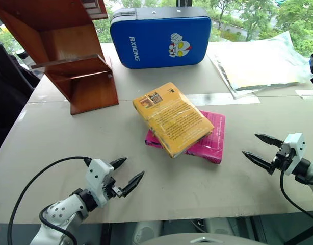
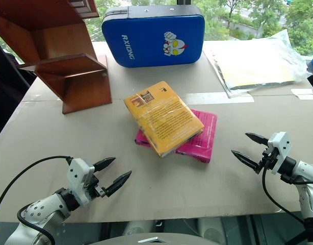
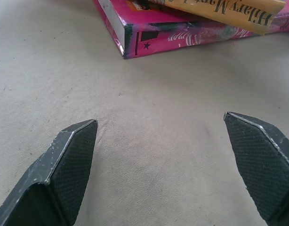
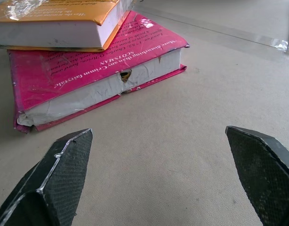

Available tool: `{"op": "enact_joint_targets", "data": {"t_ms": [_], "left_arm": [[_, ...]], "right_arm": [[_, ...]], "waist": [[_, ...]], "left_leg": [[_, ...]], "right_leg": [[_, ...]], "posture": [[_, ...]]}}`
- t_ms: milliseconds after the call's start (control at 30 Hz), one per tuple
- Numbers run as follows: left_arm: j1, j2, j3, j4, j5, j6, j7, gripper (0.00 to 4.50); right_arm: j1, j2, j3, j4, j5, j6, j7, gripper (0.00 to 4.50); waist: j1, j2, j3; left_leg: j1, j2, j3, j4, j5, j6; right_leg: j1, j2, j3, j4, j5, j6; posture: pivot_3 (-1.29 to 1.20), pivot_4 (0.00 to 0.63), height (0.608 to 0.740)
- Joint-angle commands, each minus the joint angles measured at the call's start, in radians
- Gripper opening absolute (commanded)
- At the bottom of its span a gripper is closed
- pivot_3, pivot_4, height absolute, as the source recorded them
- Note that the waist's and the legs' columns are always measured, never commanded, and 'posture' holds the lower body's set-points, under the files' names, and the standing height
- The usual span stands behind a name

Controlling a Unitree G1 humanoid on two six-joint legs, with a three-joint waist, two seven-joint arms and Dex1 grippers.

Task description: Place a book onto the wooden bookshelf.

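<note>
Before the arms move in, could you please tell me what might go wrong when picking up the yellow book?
1. The book lies skewed on the pink book, overhanging it; a gripper closing low might catch or drag both.
2. Its glossy wrap could let it slip from the fingers.
3. The wooden bookshelf has slanted boards, so a loosely placed book may slide. Left gripper and right gripper are open, both short of the stack.
</note>
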Motion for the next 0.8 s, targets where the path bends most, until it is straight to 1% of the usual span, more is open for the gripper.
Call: {"op": "enact_joint_targets", "data": {"t_ms": [33, 133, 533, 800], "left_arm": [[0.002, 0.016, 0.033, -0.038, -0.020, 0.000, -0.007, 4.43], [-0.004, 0.028, 0.057, -0.036, -0.041, 0.018, -0.010, 4.43], [-0.036, 0.036, 0.059, -0.035, -0.070, 0.048, -0.024, 4.43], [-0.048, 0.050, 0.083, -0.026, -0.086, 0.049, -0.046, 4.43]], "right_arm": [[-0.004, -0.010, -0.015, 0.011, 0.003, -0.024, 0.020, 4.50], [0.002, -0.005, -0.016, 0.026, 0.006, -0.035, 0.035, 4.50], [-0.008, -0.003, -0.019, 0.042, 0.009, -0.050, 0.045, 4.50], [-0.030, -0.005, -0.014, 0.060, 0.006, -0.055, 0.048, 4.50]], "waist": [[0.000, 0.000, 0.000], [0.000, 0.000, 0.000], [0.000, 0.000, 0.000], [0.000, 0.000, 0.000]], "left_leg": [[0.000, 0.000, 0.000, 0.000, 0.000, 0.000], [0.000, 0.000, 0.000, 0.001, 0.000, 0.000], [0.001, 0.000, 0.001, 0.002, 0.000, 0.000], [0.002, 0.000, 0.001, 0.003, 0.000, 0.000]], "right_leg": [[0.000, 0.000, 0.000, 0.000, 0.000, 0.000], [0.000, 0.000, 0.000, 0.000, 0.000, 0.000], [0.001, 0.001, 0.001, 0.003, 0.000, 0.000], [0.002, 0.001, 0.002, 0.004, 0.001, -0.001]], "posture": [[0.00, 0.150, 0.740], [0.00, 0.150, 0.740], [0.00, 0.150, 0.740], [0.00, 0.150, 0.740]]}}
